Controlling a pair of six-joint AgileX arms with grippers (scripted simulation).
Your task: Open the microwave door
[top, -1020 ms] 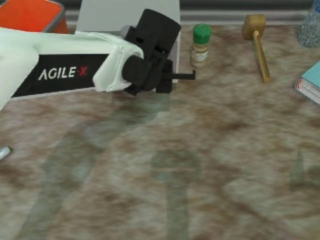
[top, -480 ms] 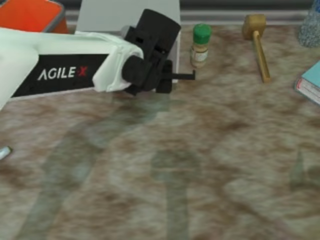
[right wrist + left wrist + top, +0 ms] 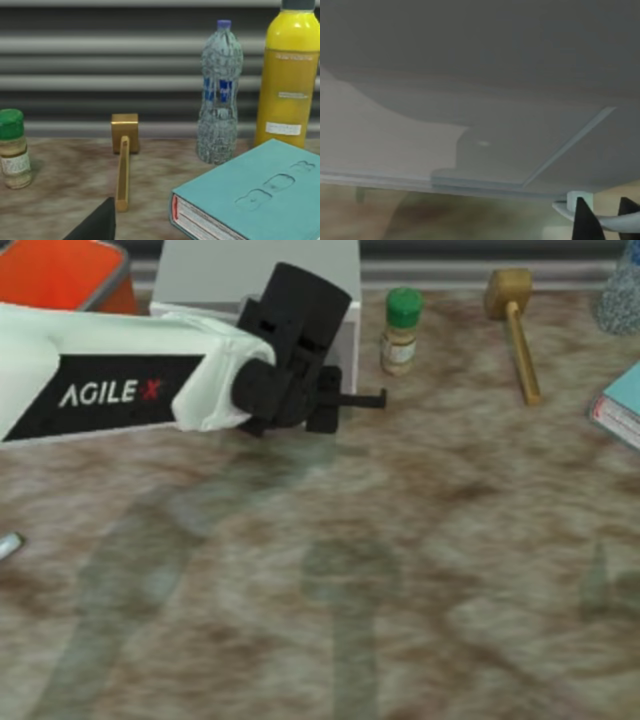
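Observation:
The microwave (image 3: 250, 270), a white-grey box, stands at the table's back, left of centre. My left gripper (image 3: 345, 400) reaches across its front, and the black wrist hides most of the microwave door from above. In the left wrist view the door (image 3: 470, 75) fills the picture with its greyish window and pale frame. The silvery-white bar handle (image 3: 620, 224) runs between the two dark fingertips (image 3: 582, 222), and the left gripper (image 3: 604, 220) is shut on it. My right gripper (image 3: 97, 227) is parked off to the right, outside the top view.
An orange bin (image 3: 60, 270) stands left of the microwave. A green-lidded spice jar (image 3: 402, 330) stands just right of the gripper. A wooden mallet (image 3: 515, 325) and a teal book (image 3: 622, 400) lie farther right. A water bottle (image 3: 219, 95) and a yellow bottle (image 3: 287, 75) stand at the back right.
My left arm has shifted a little to the left and toward the table's front, with the gripper still on the handle. Everything else on the table has stayed put.

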